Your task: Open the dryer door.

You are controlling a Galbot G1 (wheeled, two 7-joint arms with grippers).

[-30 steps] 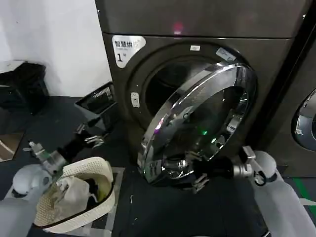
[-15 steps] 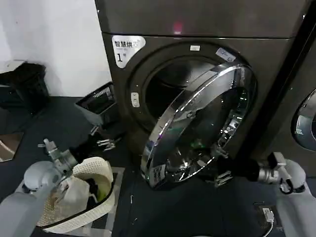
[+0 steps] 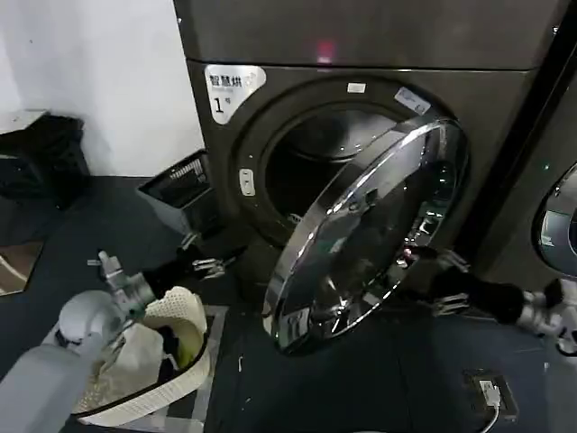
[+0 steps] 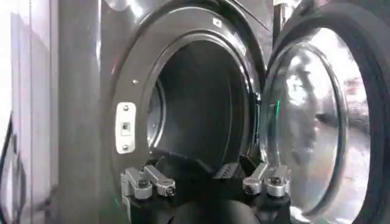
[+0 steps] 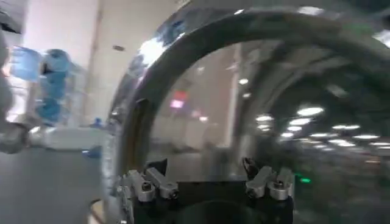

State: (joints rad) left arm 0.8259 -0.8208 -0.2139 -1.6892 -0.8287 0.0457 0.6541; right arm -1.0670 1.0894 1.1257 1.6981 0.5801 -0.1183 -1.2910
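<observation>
Partly ajar, dryer door (image 3: 365,230), right gripper (image 3: 431,281) near its outer face

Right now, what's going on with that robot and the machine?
The robot is opening a front-loading dryer. The dryer door stands partly open, the dark drum opening exposed. The right gripper is at the door's outer face, jaws open; the left gripper, also open, hovers before the drum, above a laundry basket.

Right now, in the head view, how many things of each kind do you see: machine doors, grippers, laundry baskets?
Machine doors: 2, the dryer door swung open and a neighbouring door
Grippers: 2, left gripper, right gripper
Laundry baskets: 1, white basket
Total: 5
</observation>
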